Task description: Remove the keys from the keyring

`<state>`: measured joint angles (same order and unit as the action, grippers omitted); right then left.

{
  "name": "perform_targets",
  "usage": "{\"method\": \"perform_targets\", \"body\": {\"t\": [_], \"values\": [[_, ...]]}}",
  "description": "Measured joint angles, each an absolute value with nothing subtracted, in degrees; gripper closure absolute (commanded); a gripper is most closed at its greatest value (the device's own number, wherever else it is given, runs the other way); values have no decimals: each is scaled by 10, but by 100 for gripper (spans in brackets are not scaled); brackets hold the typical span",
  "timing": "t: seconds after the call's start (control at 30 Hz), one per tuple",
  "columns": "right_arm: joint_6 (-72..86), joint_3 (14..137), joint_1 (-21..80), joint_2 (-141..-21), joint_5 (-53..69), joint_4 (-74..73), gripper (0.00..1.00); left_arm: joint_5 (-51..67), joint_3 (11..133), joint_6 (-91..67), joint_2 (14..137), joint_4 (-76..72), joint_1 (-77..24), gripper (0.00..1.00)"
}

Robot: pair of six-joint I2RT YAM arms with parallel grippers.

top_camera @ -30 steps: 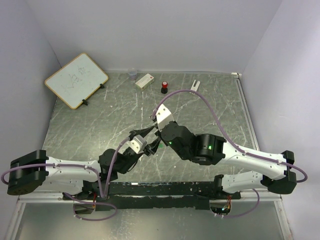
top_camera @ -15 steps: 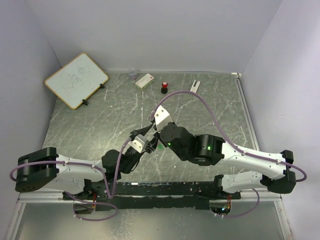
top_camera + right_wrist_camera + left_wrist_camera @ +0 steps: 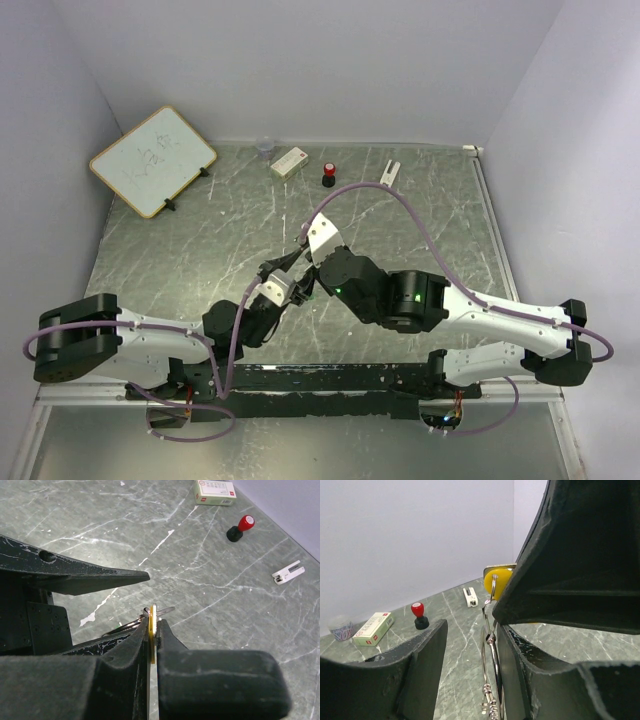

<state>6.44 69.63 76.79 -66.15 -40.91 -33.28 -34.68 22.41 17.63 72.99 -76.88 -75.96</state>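
Keyring (image 3: 491, 640) hangs above the worktop (image 3: 460, 605), between the parted jaws of your left claw (image 3: 470, 630), ungripped. Right claw (image 3: 155, 630) is clamped on the yellow key (image 3: 496, 582). Looks like the key-off step. Next, grip the ring, then thread that key round the coil.

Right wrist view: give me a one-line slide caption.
Right gripper pinches the yellow key edge-on, keyring wire showing just left, over the table.
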Motion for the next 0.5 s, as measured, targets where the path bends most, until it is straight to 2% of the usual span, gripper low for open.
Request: {"method": "perform_targets", "body": {"t": [0.5], "values": [[65,696,775,-672,-418,-332,100,-359,220,202,760,-816,-766,50]]}}
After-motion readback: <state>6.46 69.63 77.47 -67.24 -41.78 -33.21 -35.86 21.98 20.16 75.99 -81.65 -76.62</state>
